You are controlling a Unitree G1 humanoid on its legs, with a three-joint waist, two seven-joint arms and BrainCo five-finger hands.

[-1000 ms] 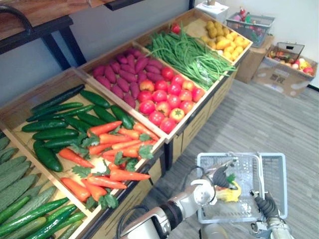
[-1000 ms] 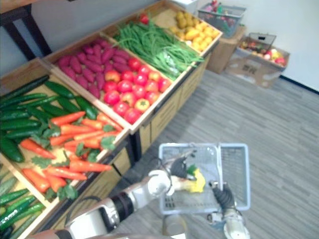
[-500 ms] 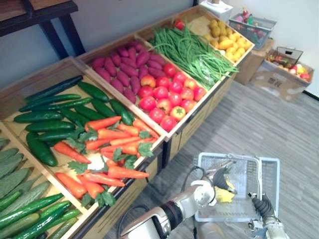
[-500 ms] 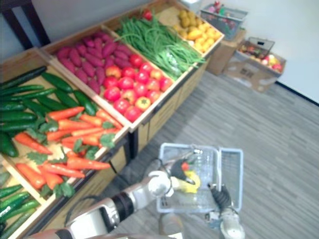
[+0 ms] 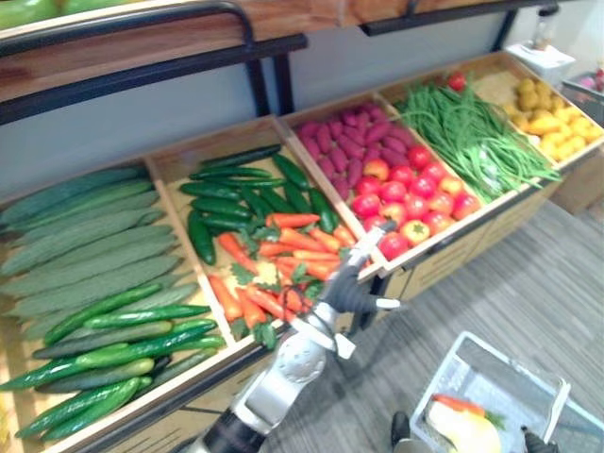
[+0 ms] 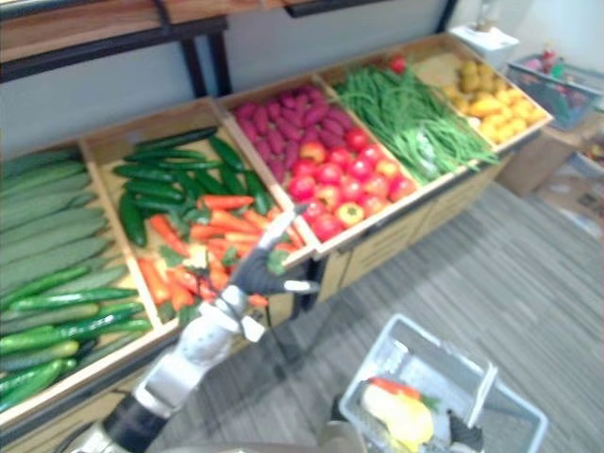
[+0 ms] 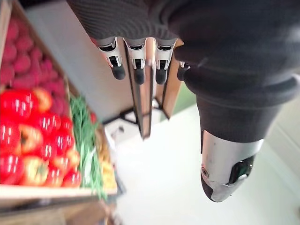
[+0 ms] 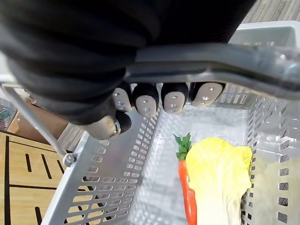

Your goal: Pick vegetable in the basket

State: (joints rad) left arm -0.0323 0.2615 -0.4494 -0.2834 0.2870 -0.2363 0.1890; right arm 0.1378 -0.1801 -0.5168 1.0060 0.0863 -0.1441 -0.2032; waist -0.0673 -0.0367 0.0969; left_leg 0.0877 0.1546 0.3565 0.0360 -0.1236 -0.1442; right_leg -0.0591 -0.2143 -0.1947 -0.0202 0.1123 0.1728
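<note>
My left hand (image 5: pixel 351 288) hovers open and empty over the front edge of the carrot bin (image 5: pixel 274 255); its fingers (image 7: pixel 138 70) are straight. At the lower right the grey plastic basket (image 5: pixel 514 361) hangs from its handle (image 8: pixel 211 61), with my right hand (image 8: pixel 145 101) shut on that handle. Inside the basket lie a carrot (image 8: pixel 187 197) with a green top and a yellow leafy cabbage (image 8: pixel 220 178), side by side. The carrot (image 6: pixel 392 387) also shows from above beside the cabbage (image 6: pixel 396 420).
A wooden stand holds bins in a row: long pale-green gourds (image 5: pixel 85 236), dark cucumbers (image 5: pixel 236 193), purple sweet potatoes (image 5: pixel 340 142), tomatoes (image 5: pixel 406 193), green beans (image 5: pixel 472 137) and yellow produce (image 5: pixel 547 113). A dark-framed shelf (image 5: pixel 142 57) runs above the bins. Grey floor lies before the stand.
The camera has swung toward the left of the stand. My left hand has left the basket, let go of the carrot there, and risen to the carrot bin's edge.
</note>
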